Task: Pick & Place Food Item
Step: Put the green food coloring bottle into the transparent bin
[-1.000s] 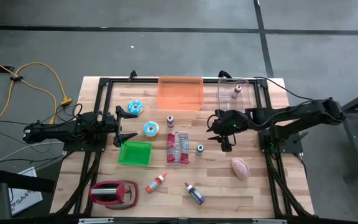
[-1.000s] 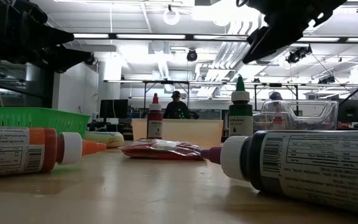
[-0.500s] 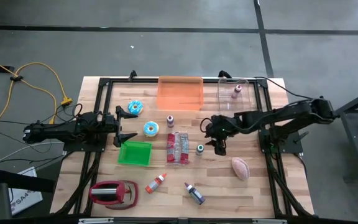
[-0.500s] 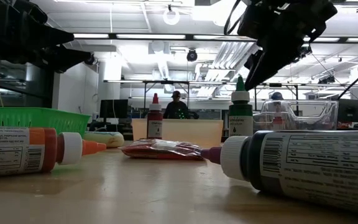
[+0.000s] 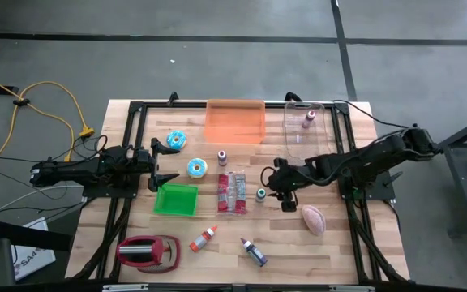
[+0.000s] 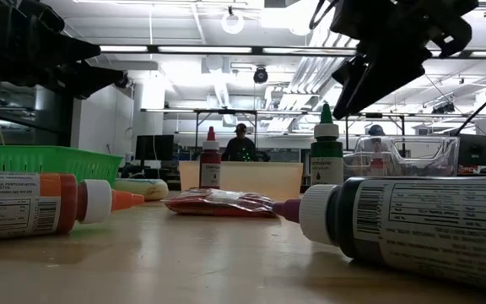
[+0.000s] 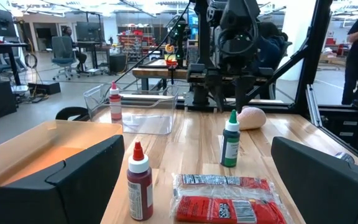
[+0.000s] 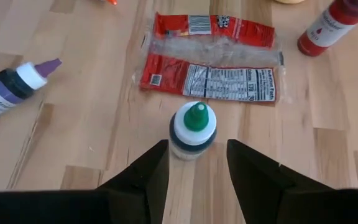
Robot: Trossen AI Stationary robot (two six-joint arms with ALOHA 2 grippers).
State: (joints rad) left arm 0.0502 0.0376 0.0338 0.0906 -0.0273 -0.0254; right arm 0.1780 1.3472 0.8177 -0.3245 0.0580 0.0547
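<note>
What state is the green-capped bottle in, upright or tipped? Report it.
Upright. The green-capped bottle stands on its base, cap up, in the low view; the right wrist view looks down on its cap.

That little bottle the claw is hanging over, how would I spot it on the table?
Find the red snack packet mid-table. Just to its right, an upright little bottle with a green cap stands by itself, below the right claw. The other bottles have dark red, orange or purple caps, and the orange and purple ones lie flat.

My wooden table [image 5: 347, 251] stands on a gray floor [image 5: 217, 49]. Behind me is a big room with bright ceiling lights [image 6: 226, 49] and office chairs [image 7: 61, 48].
</note>
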